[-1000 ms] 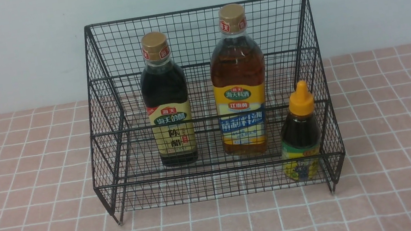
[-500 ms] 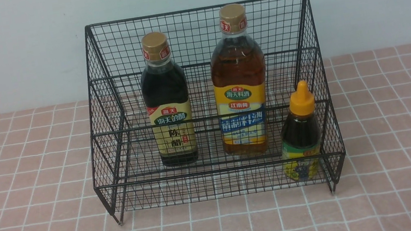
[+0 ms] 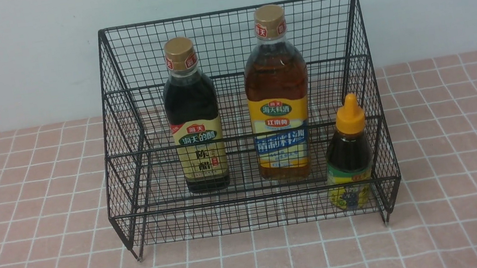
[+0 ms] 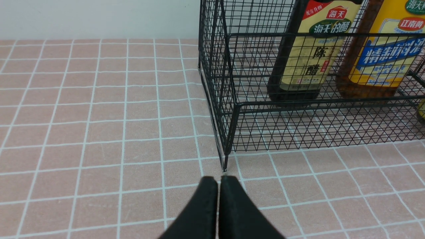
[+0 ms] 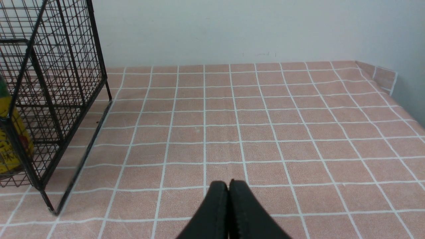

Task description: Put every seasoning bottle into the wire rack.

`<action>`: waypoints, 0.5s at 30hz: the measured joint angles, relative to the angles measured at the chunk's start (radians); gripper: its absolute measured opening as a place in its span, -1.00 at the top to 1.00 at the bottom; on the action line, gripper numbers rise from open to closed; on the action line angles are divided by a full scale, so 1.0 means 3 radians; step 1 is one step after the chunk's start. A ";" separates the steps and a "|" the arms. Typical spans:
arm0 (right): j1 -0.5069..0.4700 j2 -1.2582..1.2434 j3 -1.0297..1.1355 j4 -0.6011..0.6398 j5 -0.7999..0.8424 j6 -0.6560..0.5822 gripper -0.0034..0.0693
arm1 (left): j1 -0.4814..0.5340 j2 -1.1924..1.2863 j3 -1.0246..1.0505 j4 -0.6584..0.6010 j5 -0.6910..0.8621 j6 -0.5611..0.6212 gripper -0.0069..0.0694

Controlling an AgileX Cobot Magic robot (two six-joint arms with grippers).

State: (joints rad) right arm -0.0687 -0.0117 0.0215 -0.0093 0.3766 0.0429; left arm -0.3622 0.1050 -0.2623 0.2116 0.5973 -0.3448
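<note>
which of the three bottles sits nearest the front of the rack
The small bottle with the orange nozzle cap, at the rack's right end. The vinegar bottle and amber bottle stand farther back.

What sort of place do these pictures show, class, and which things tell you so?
Probably a mock kitchen counter: a pink checked tablecloth against a plain wall, with a black wire rack holding a vinegar bottle, a cooking-wine bottle and a small squeeze bottle.
</note>
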 joint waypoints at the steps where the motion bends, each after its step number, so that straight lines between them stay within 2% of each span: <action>1: 0.0000 0.0000 0.0000 0.0000 0.0000 0.0000 0.95 | 0.0000 0.0000 0.0000 0.0000 0.0000 0.0000 0.84; 9: 0.0000 0.0000 0.0000 0.0000 0.0000 -0.0003 0.95 | 0.0000 0.0000 0.0000 -0.0007 -0.0003 0.0056 0.84; 12: 0.0000 0.0000 0.0000 0.0000 0.0000 -0.0003 0.95 | 0.0000 -0.0003 0.0015 -0.0075 -0.0050 0.0230 0.84; 14: 0.0000 0.0000 0.0000 0.0000 0.0000 -0.0006 0.95 | 0.0069 -0.0068 0.0144 -0.0239 -0.0344 0.0618 0.84; 15: 0.0000 0.0000 0.0000 0.0000 0.0000 -0.0006 0.95 | 0.0080 -0.0075 0.0158 -0.0255 -0.0366 0.0647 0.84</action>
State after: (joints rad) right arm -0.0687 -0.0117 0.0215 -0.0093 0.3766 0.0411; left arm -0.3382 0.0824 -0.2149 0.1351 0.4874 -0.1506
